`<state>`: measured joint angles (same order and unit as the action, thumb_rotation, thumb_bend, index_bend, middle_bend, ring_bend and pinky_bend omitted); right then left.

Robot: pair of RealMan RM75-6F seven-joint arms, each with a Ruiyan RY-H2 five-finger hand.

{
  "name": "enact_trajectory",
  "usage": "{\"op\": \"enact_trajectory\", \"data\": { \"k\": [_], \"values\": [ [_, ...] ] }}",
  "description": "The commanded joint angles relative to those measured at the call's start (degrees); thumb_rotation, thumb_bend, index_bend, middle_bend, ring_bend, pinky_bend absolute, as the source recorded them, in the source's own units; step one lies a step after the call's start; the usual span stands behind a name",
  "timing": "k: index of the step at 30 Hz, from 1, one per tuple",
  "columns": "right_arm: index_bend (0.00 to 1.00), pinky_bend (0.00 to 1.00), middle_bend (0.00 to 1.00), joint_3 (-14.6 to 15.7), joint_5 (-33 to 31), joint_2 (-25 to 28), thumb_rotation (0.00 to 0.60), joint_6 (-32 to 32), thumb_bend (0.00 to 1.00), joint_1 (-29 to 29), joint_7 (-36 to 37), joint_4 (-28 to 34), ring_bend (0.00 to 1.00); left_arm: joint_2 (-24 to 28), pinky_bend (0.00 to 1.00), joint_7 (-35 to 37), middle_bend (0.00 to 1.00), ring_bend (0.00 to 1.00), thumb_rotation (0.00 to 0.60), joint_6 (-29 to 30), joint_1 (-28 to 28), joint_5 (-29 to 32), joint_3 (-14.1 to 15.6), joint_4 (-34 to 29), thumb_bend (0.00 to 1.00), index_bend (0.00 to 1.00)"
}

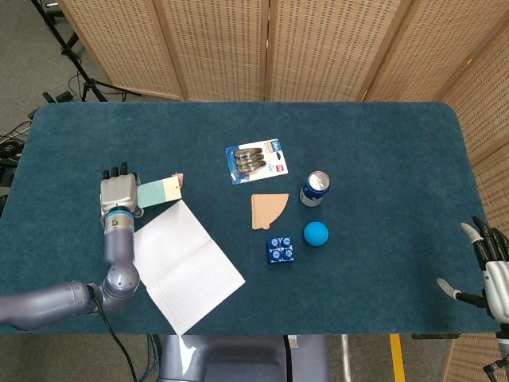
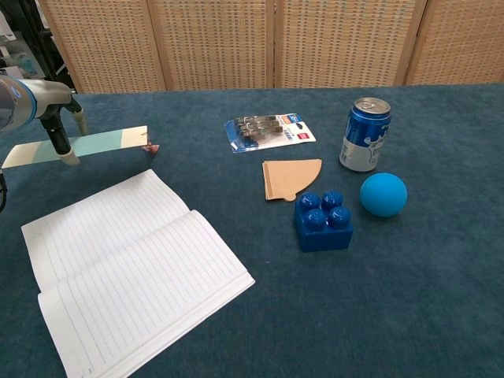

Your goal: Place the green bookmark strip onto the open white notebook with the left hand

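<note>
Left hand (image 1: 119, 195) grips the green bookmark strip (image 1: 159, 192) near its middle, fingers (image 2: 60, 138) closed across the strip, which sticks out level toward the middle of the surface (image 1: 374, 151). In the chest view the strip sits clear of the cloth, far end with the small reddish tassel (image 2: 149, 146) just beyond the top corner of the open white notebook (image 1: 184, 264). From the head view the strip's end is just above that corner; overlap or contact cannot be told. Notebook lies open and flat at the front left, lined pages up.

Right hand (image 1: 491, 270) is at the front right edge of the surface, fingers spread, holding nothing, well apart from everything else.

Mid-surface items:
- blister pack of clips (image 1: 256, 161), flat, furthest back
- tan fan-shaped card (image 1: 267, 209) in front of it
- blue can (image 1: 315, 189) upright, just right of the card
- blue ball (image 1: 316, 233) in front of the can
- blue toy brick (image 1: 280, 250) left of the ball, near the card's front edge

Woven screen panels (image 1: 262, 48) stand behind the surface
</note>
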<state>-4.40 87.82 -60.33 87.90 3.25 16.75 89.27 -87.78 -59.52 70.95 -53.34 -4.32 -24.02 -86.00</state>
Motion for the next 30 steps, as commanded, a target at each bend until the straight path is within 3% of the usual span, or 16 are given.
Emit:
{"op": "enact_trajectory", "data": {
  "k": [1,10,22,30],
  "values": [
    [0.06,0.0,0.0,0.1,0.4,0.2,0.6,0.6,0.19,-0.3,0.3,0.1,0.0,0.7,0.0,-0.2,0.0,0.0,0.6,3.2,0.4,1.5,0.3,-4.8,0.38,0.42],
    [0.06,0.0,0.0,0.2,1.0,0.5,0.6,1.6,0.19,-0.7,1.0,0.2,0.0,-1.6,0.0,-0.3,0.0,0.0,0.6,7.9,-0.6,0.2,2.0,-9.3,0.39,0.42],
    [0.06,0.0,0.0,-0.1,0.5,0.7,0.6,1.6,0.19,-0.8,2.1,-0.1,0.0,-4.0,0.0,-1.2,0.0,0.0,0.6,11.3,-2.2,1.3,0.9,-11.1,0.39,0.42],
    [0.06,0.0,0.0,-0.1,0.9,1.0,0.6,2.4,0.19,-1.2,3.3,-0.3,0.0,-4.4,0.0,-3.3,0.0,0.0,0.6,17.0,-2.4,2.8,1.2,-16.1,0.39,0.42]
  ]
}}
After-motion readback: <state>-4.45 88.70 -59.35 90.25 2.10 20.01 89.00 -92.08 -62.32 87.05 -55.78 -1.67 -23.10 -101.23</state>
